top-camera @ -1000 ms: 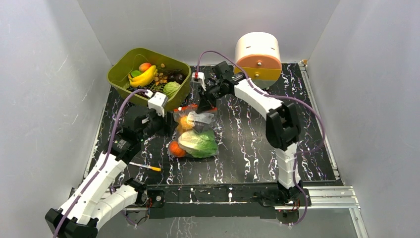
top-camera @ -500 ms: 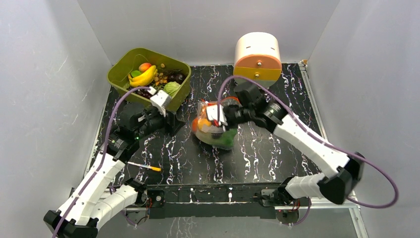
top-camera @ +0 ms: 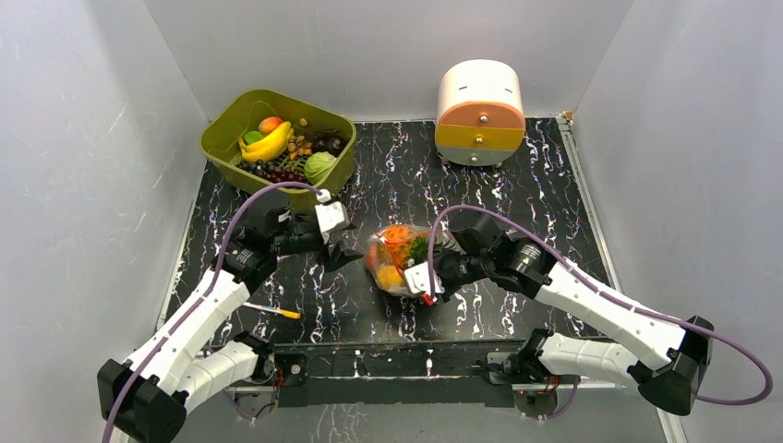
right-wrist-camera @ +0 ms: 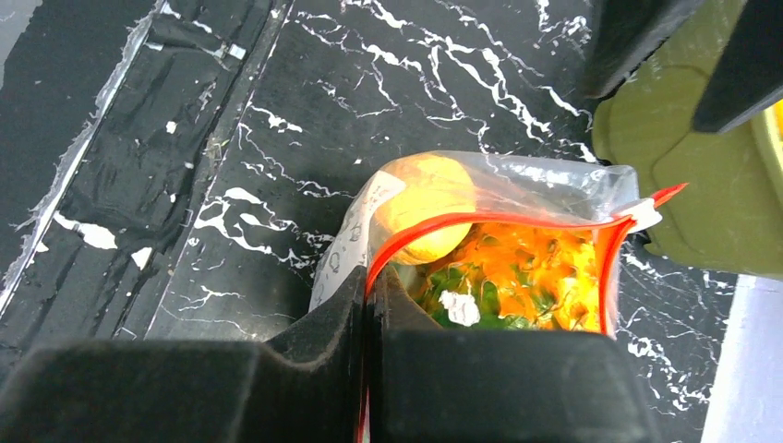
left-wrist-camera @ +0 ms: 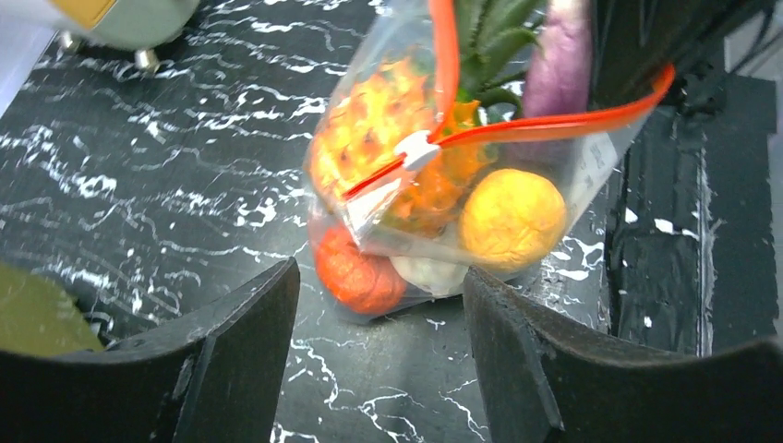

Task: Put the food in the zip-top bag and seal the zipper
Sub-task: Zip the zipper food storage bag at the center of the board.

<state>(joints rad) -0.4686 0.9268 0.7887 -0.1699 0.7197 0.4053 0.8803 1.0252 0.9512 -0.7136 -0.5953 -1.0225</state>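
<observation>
Green basket (top-camera: 242, 109), round drawer cabinet (top-camera: 479, 111), yellow-tipped pen (top-camera: 271, 310) on marbled table (top-camera: 545, 175)

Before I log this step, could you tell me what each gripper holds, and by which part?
The right gripper pinches the zip-top bag by one end of its red-orange zipper; the left gripper, open beside the bag, holds nothing.

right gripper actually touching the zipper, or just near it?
Touching. Right wrist view: the right gripper is shut, with the zipper strip running straight in between its fingers at the mouth of the zip-top bag.
</observation>
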